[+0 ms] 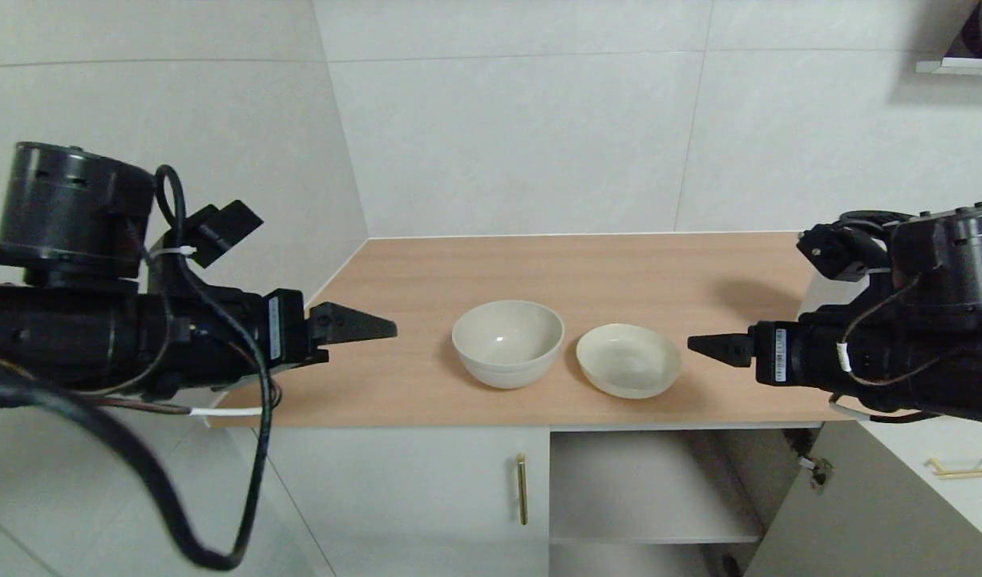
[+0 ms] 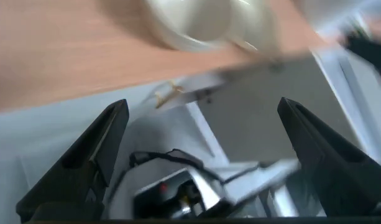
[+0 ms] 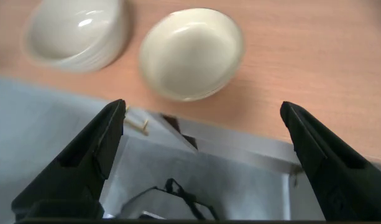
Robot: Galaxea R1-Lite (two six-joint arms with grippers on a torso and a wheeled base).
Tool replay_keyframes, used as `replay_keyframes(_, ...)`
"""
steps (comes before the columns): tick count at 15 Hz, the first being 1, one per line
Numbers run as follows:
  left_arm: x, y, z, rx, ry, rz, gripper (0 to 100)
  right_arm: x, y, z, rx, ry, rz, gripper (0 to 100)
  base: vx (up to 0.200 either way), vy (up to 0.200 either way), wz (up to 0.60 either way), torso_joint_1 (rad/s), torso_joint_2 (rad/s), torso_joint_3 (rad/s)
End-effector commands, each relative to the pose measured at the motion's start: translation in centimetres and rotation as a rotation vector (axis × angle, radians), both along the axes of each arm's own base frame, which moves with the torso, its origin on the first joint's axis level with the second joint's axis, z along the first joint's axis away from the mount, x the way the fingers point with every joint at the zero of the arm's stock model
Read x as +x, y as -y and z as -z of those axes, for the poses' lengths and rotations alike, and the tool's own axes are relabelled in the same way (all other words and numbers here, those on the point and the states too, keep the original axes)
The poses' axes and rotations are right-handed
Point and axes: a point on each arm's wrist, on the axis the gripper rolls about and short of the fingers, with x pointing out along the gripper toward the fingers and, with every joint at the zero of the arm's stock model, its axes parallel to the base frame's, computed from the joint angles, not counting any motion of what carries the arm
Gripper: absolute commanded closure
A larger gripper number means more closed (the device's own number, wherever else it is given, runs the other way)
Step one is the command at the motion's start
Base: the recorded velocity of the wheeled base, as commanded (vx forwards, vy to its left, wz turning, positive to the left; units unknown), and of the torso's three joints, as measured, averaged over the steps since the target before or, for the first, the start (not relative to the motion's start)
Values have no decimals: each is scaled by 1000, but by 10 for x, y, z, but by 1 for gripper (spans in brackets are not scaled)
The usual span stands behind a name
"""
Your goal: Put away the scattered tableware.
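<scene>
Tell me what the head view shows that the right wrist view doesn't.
Head view, not the wrist: the left gripper by the counter's left end, and the tiled wall behind. Right wrist, not the head: how wide the fingers of the right gripper are spread. Both: the deeper bowl and the shallower bowl, side by side but apart, on the wooden counter, with the open cabinet below.
</scene>
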Motion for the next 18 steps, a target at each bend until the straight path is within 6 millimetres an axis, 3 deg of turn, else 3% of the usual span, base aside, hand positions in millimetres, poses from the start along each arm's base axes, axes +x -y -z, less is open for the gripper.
replay_keyframes(1, 35, 25, 22, -20, -72, -102, 0, 21, -9, 18, -30, -51, 47, 0, 0, 0, 0, 0, 0, 0)
replay_keyframes(3, 48, 36, 32, -34, -64, -155, 0, 30, -12, 26, -29, -71, 95, 0, 0, 0, 0, 0, 0, 0)
replay_keyframes(7, 65, 49, 51, -15, -88, -153, 0, 34, -14, 23, 17, -29, 124, 0, 0, 0, 0, 0, 0, 0)
replay_keyframes(10, 88, 65, 77, 61, -114, -210, 0, 37, -14, 23, 15, -8, 147, 0, 0, 0, 0, 0, 0, 0)
replay_keyframes(18, 105, 85, 100, 3, -79, -243, 0, 36, -15, 24, 13, -11, 146, 0, 0, 0, 0, 0, 0, 0)
